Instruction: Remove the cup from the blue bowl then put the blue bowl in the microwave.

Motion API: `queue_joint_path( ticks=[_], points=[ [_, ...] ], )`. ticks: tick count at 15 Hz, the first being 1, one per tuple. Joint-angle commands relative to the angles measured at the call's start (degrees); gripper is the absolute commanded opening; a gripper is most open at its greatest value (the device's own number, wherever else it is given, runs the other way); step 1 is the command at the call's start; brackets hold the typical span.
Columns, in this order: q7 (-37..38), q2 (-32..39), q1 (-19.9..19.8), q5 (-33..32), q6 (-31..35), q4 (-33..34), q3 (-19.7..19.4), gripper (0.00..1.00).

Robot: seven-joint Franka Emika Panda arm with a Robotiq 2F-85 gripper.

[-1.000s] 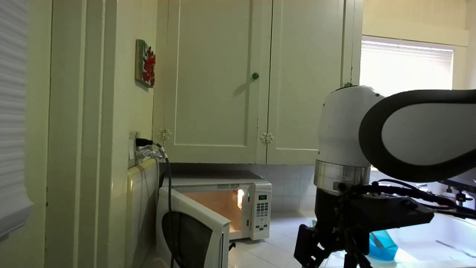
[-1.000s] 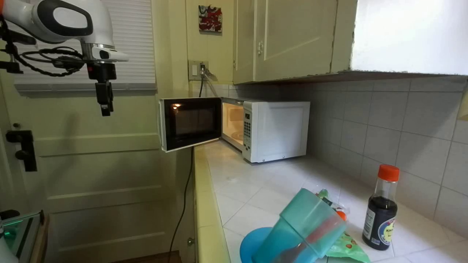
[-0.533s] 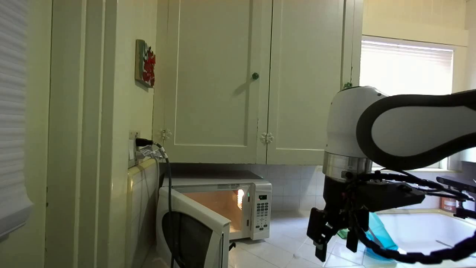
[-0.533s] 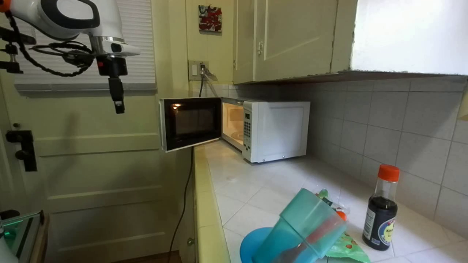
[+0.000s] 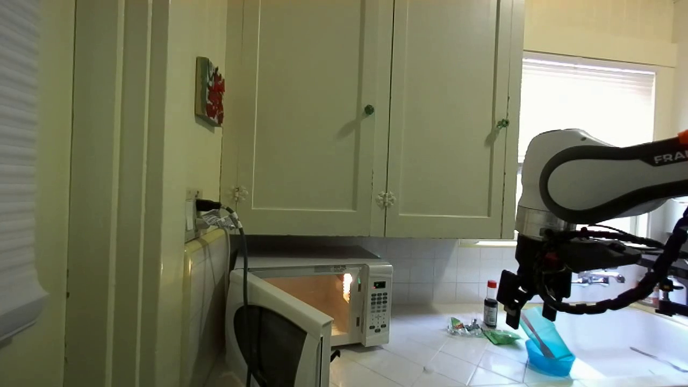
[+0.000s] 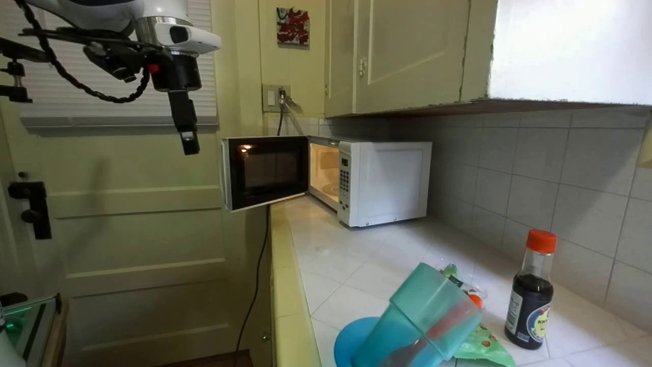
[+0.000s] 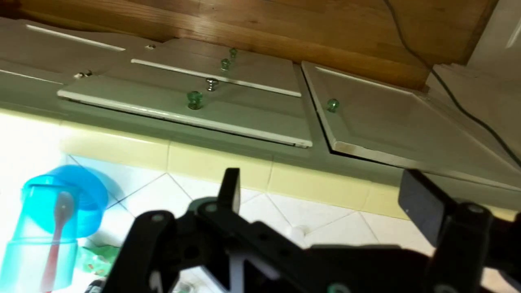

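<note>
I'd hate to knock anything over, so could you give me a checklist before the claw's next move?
1. Claw open and holding nothing: ok.
2. Claw lined up with the cup: not ok, it hangs apart.
3. Cup out of the blue bowl: not ok, it leans tilted in it.
4. Cup free of loose items: not ok, a utensil shows inside.
5. Microwave door open: ok.
6. Nothing left inside the microwave: cannot tell, part of its inside is hidden.

A smooth, rounded white robot arm with a dark grey looped band, white letters reading "FRA" and an orange patch. Below come a silver metal ring and a black gripper with blocky, grey-padded fingers. A braided black cable hangs alongside.
</note>
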State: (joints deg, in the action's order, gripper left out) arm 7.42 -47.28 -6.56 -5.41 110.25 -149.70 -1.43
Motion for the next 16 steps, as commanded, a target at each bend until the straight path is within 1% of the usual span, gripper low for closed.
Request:
queue_joint_path(
  ticks=[1,4,5,6,7,9,12,14,16],
  points=[
    [-0.67,0.12,-0.83,-0.22,-0.16,0.15,-0.55,1.0],
    [-0.63,0.12,-0.48,-0.2,-0.17,0.16,-0.03,1.0],
    [-1.7,0.86,-0.73,-0.81,1.77,-0.03,-0.78,1.0],
    [-4.1,2.49,-1.51,-2.48,3.64,0.06,-2.41,1.0],
    [-7.62,4.02,-2.25,-4.21,5.72,0.36,-4.88,1.0],
    [-13.31,6.77,-3.24,-5.56,9.81,0.85,-9.65,1.0],
    [-21.21,15.41,-3.65,-3.07,14.85,4.17,-17.73,1.0],
    [-24.09,21.14,-4.0,-1.12,17.6,7.14,-21.68,1.0],
    [-26.37,27.66,-4.4,0.88,18.94,11.95,-24.56,1.0]
  ],
)
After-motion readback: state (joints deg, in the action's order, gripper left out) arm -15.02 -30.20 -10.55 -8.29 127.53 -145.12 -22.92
